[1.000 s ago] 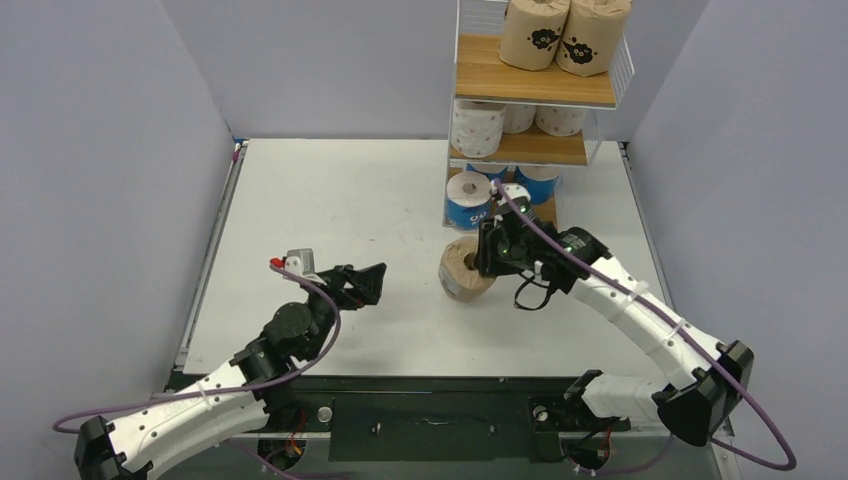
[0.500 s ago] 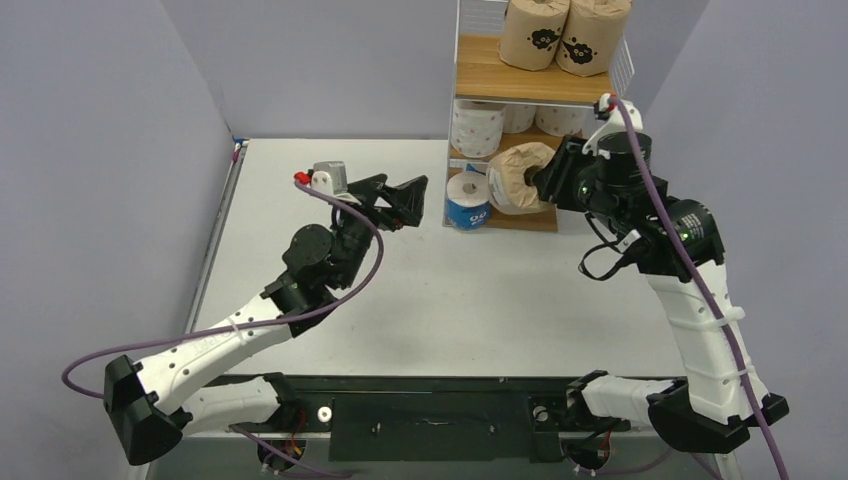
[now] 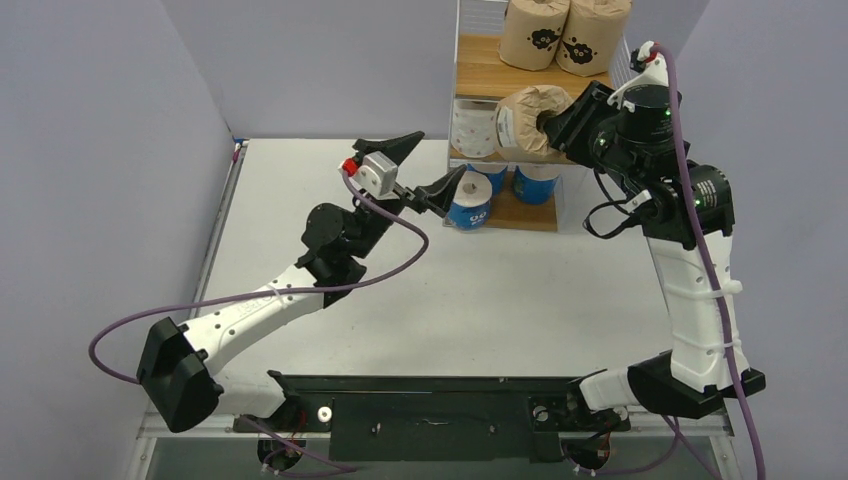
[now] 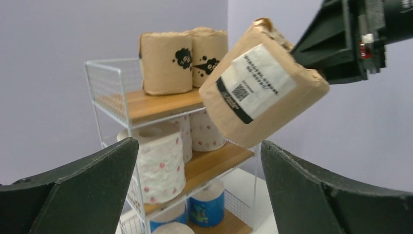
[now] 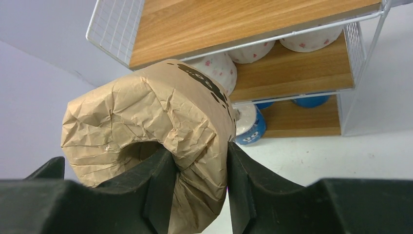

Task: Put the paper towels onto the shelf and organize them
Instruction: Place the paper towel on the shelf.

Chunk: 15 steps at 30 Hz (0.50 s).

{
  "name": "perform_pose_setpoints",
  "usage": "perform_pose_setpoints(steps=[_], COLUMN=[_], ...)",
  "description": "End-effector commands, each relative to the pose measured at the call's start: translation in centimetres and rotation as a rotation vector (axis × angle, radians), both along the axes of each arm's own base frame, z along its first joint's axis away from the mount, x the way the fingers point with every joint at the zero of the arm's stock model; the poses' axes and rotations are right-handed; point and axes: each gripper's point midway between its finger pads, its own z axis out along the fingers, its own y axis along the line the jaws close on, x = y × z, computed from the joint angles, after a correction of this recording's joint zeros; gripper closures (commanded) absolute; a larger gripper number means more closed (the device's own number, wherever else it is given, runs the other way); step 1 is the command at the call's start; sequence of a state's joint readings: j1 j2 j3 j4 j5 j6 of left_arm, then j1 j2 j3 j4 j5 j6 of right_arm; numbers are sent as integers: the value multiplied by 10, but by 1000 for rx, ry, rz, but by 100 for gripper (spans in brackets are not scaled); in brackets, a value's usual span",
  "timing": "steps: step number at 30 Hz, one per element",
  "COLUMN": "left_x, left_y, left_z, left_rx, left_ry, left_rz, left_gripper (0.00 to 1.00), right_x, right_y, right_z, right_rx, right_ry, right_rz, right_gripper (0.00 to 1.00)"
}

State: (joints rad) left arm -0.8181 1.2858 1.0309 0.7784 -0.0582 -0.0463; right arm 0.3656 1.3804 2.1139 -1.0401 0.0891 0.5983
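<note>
Brown paper wraps the roll (image 3: 523, 122) clamped in the right end effector (image 5: 195, 168), one finger in its core and the other outside. The shelf (image 3: 485, 72) stands just ahead of that end effector, with two more brown rolls (image 3: 535, 35) on its top board. The left end effector (image 3: 425, 165) hangs with its fingers wide apart and empty, the held roll in the air ahead of it.

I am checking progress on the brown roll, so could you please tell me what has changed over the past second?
The right gripper, shut on the brown roll, lifted it off the table up to the front of the top tier of the shelf. The left gripper, open and empty, swung forward and up towards the shelf. The other rolls on the shelf have not moved.
</note>
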Motion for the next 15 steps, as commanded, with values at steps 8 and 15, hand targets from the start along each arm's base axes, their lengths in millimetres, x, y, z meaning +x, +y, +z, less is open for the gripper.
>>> perform_pose_setpoints(steps=[8, 15], left_x=[-5, 16], left_y=[-41, -59], left_z=[51, 47], left_rx=[162, 188], left_ry=[-457, -490], left_rz=[-14, 27], left_gripper=[4, 4], right_x=[24, 41], right_y=[6, 8], right_z=[57, 70], right_rx=[214, 293], right_ry=[-149, -181], right_rz=[-18, -38], right_gripper=[65, 66])
